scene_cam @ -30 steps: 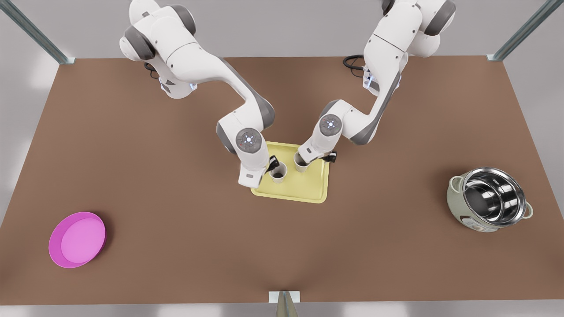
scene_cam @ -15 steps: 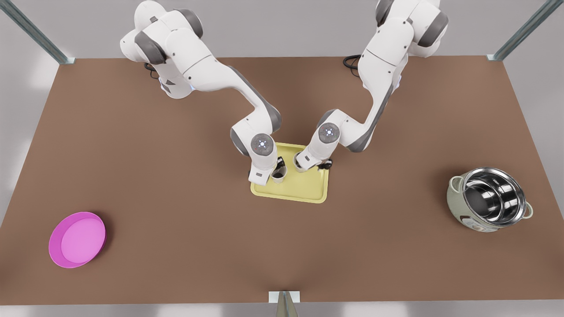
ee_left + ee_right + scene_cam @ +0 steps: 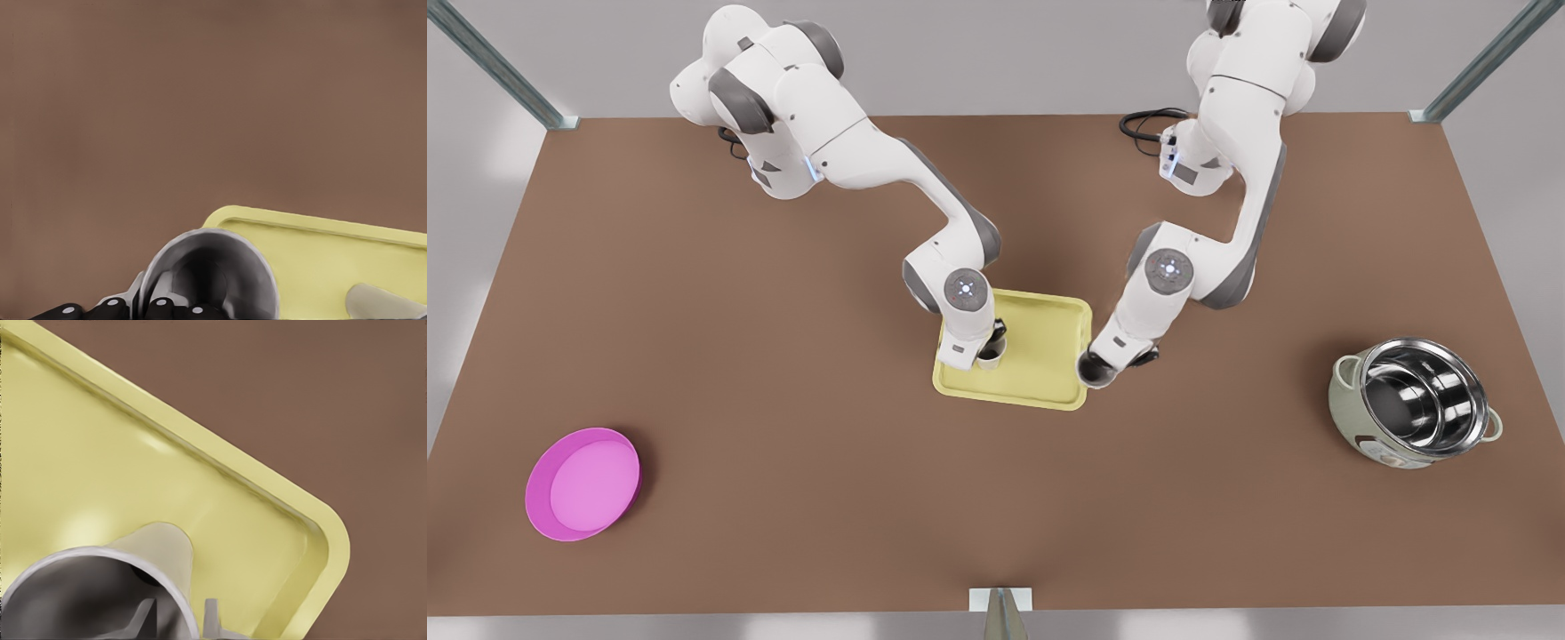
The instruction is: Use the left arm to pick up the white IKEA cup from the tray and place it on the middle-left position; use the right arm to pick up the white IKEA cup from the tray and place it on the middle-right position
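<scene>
Presently the left tool (image 3: 992, 348) is pinching the rim of the first white cup (image 3: 989, 358) at the tray's (image 3: 1040, 393) left side, gripped for lifting. Further right, the right tool (image 3: 1105, 363) is holding the second white cup (image 3: 1092, 371) over the tray's right rim, probably raised to clear it on the way to the bare tabletop (image 3: 1227, 498).

Lighting is even, diffuse and bright. Soft shadows sit under the arms on the table (image 3: 783, 356). Glare marks the steel pot (image 3: 1418, 411). Wrist views render soft, foreground cups blurred.
</scene>
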Motion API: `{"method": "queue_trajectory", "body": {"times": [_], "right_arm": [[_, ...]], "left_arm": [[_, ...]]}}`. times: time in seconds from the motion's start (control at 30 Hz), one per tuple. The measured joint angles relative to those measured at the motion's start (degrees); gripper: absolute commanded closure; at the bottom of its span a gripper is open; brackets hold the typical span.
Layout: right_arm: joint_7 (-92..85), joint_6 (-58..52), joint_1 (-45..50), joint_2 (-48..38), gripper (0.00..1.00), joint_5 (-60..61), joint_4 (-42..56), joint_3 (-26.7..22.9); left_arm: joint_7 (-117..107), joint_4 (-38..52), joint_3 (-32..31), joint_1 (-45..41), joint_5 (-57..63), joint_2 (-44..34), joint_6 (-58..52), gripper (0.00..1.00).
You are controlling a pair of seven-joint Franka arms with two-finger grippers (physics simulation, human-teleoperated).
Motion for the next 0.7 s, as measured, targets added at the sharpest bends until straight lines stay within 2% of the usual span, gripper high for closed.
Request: {"method": "queue_trajectory", "body": {"times": [0.07, 0.17, 0.27, 0.43, 0.7], "right_arm": [[-0.10, 0.09, 0.00, -0.02, 0.90, 0.25, 0.00, -0.01], [-0.25, 0.02, 0.00, -0.64, 0.96, 0.56, -0.01, -0.01], [-0.64, -2.44, -1.08, -5.37, 0.97, 0.87, 0.11, -0.31], [-3.42, -9.94, -11.08, -13.46, 0.99, 1.31, 0.47, -0.61], [-14.20, -17.90, -30.24, -13.68, 0.99, 1.38, 0.68, -0.68]], "left_arm": [[2.52, 0.07, 2.25, 2.24, -0.12, 1.02, 1.38, 0.74], [6.45, -1.98, 2.94, 4.46, -0.25, 2.61, 6.01, 0.74], [9.95, -3.28, 2.98, 5.80, -0.32, 4.60, 11.44, 0.74], [14.64, -3.57, 2.95, 6.51, -0.38, 6.40, 17.46, 0.74], [19.95, -9.70, 2.95, 6.48, -0.70, 3.91, 21.80, 0.74]]}}
